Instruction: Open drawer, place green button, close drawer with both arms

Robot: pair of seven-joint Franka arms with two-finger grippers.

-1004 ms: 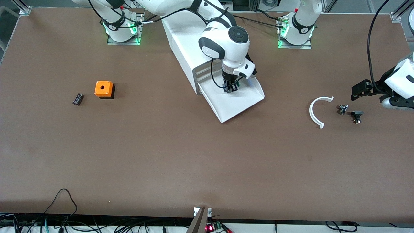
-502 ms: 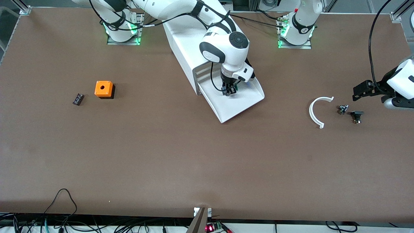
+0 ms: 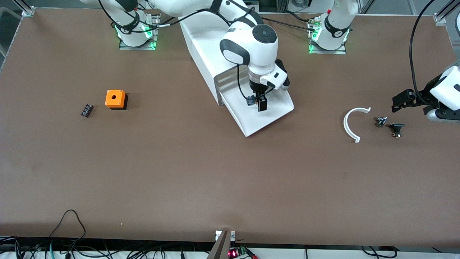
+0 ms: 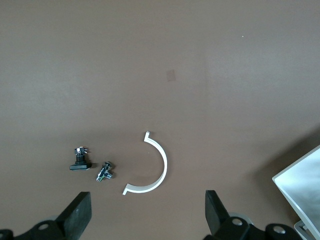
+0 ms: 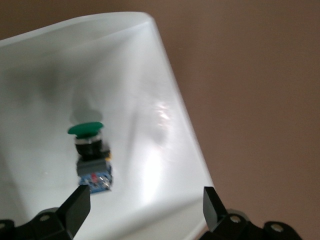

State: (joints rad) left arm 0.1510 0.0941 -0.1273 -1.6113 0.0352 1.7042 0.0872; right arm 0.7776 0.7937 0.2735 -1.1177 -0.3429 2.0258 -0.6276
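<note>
With the green-capped button [image 5: 91, 159] lying loose in the open bottom drawer [image 3: 273, 115] below the right gripper's [image 3: 259, 104] 2 spread fingers, that hand has risen clear of it, while the left gripper [image 3: 402, 100], jaws also spread, waits over the table near the white arc [image 3: 351, 124].

glossy white plastic drawer [image 5: 170, 100]

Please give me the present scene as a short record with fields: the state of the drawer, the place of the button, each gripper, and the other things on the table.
drawer: bottom drawer pulled out of the cabinet, open
button: lying in the drawer, free of the fingers
right gripper: open, over the drawer, button below it
left gripper: open, waiting over the table at the left arm's end
other things: white curved piece and two small black parts near the left gripper; orange cube and black part toward the right arm's end
</note>
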